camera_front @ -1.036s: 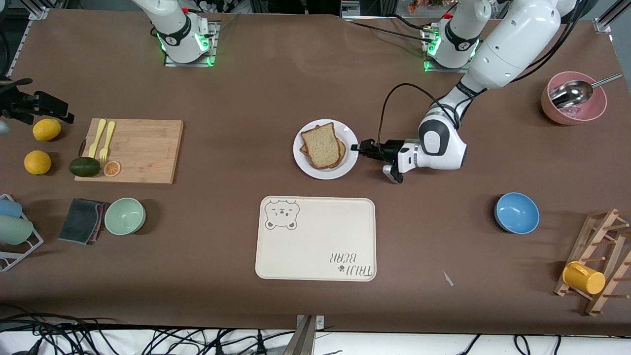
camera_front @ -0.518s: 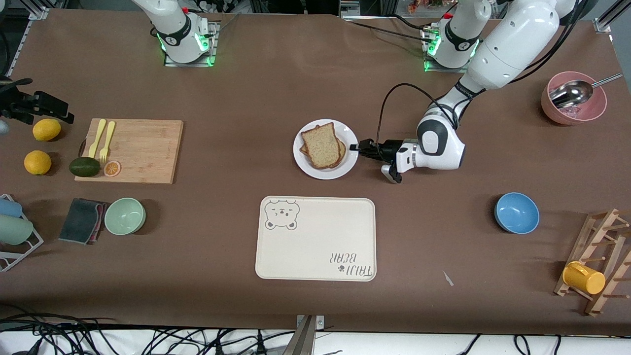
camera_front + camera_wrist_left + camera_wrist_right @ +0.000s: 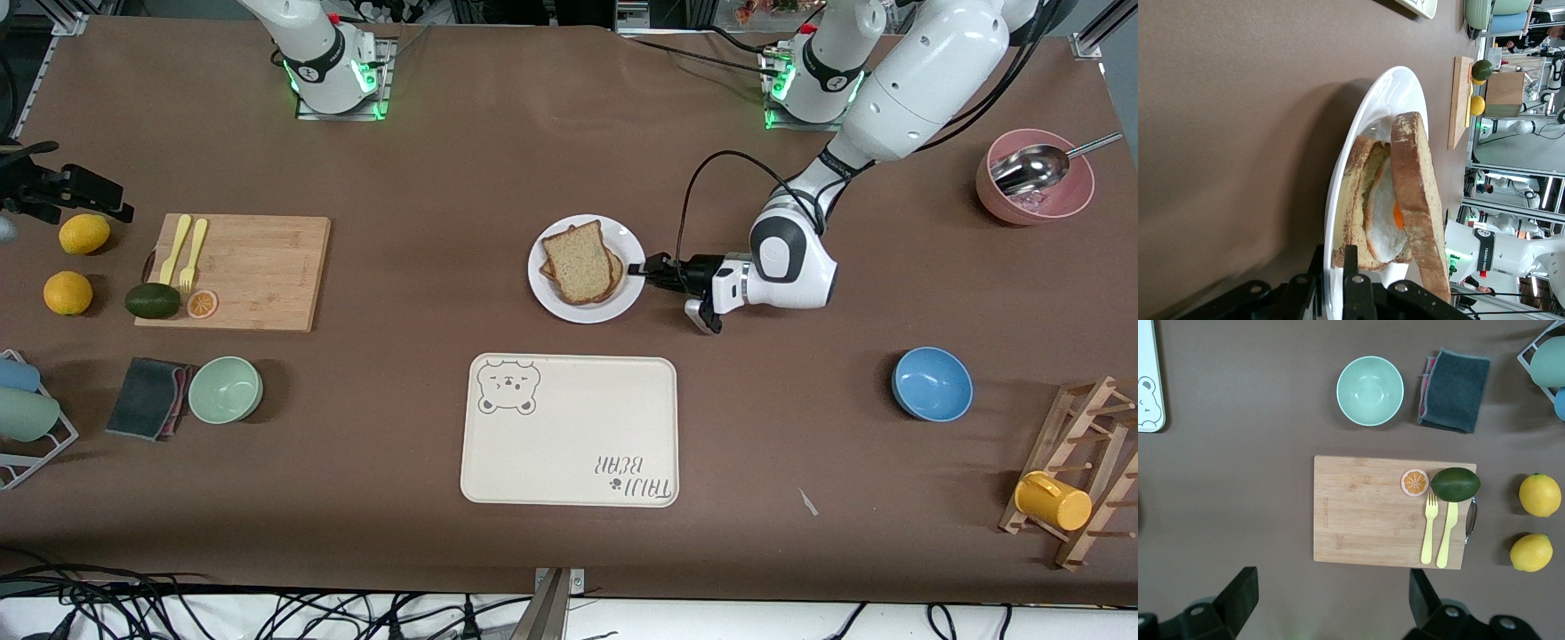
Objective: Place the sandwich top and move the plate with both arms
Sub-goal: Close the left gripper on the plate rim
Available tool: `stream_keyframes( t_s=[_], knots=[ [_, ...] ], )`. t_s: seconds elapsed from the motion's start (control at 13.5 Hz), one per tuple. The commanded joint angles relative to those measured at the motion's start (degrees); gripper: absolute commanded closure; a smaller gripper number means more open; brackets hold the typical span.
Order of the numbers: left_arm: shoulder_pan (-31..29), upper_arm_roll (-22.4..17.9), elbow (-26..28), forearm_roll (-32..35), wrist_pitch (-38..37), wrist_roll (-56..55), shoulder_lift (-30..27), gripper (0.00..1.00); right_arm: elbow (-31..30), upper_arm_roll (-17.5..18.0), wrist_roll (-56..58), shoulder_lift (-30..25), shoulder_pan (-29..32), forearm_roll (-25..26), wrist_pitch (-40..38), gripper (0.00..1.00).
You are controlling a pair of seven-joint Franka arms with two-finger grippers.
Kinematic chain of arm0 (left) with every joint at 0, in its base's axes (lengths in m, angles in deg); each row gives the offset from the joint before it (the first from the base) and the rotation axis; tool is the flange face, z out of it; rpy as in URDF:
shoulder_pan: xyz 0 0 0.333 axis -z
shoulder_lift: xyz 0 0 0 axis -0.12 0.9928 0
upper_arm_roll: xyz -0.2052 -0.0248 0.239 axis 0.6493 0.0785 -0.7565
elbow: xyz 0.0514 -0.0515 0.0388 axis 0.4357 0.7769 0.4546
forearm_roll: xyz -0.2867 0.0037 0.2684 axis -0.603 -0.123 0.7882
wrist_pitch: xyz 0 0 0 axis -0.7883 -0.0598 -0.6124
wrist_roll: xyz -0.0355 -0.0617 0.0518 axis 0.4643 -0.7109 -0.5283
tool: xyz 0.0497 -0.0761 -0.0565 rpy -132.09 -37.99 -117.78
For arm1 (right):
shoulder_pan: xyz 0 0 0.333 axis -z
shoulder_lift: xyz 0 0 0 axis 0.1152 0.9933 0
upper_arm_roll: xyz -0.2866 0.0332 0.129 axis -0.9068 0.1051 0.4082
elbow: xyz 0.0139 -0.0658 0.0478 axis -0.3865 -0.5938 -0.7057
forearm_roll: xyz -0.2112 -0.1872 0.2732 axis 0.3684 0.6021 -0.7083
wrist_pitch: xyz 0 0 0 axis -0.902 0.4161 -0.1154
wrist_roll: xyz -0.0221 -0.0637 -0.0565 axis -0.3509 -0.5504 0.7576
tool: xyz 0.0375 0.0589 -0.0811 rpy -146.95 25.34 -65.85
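1. Front view: the plate (image 3: 588, 307) sits mid-surface, farther from the camera than the tray (image 3: 569, 431). The sandwich top (image 3: 580, 261) lies on the stacked bread. The left pincer (image 3: 642, 270) meets the plate's rim at the left arm's end.
2. Left wrist view: its fingers (image 3: 1353, 289) straddle the rim; whether clenched, I cannot tell.
3. Right wrist view: the right pincer (image 3: 1331, 592) hangs released over the cutting board (image 3: 1391, 511), waiting.
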Motion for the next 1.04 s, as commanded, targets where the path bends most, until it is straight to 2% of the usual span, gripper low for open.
stream_keyframes(
  t_s=[0.0,0.52,0.96],
  knots=[
    [0.11,0.33,-0.65,-0.82,0.46,1.35,0.54,1.0,-0.2,0.22,0.09,-0.92,0.26,0.57,-0.68,0.0],
    [-0.77,0.51,-0.65,-0.82,-0.16,1.08,-0.07,1.0,-0.2,0.22,0.09,-0.92,0.26,0.57,-0.68,0.0],
    [-6.22,4.1,-0.91,-0.82,-2.53,0.38,-0.51,1.0,-0.2,0.22,0.09,-0.92,0.26,0.57,-0.68,0.0]
  ],
)
